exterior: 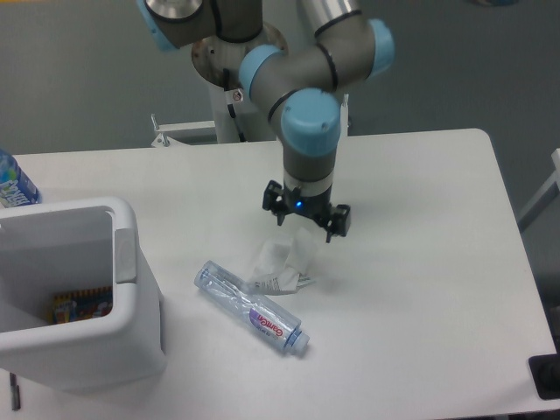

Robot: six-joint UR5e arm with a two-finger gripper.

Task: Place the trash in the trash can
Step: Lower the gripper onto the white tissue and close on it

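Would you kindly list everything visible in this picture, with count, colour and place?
wrapper: one, white, crumpled, table centre, touching the bottle
bottle: one, clear, purple-pink label, lying in front of the wrapper
bin: one, light grey, table's left front, something colourful inside
blue-labelled bottle: one, at the left edge
table: one, white
arm: one, grey with blue joints
pincer: one, black, open, just above the wrapper

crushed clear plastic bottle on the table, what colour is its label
Purple-pink label, seen in the fixed camera view.
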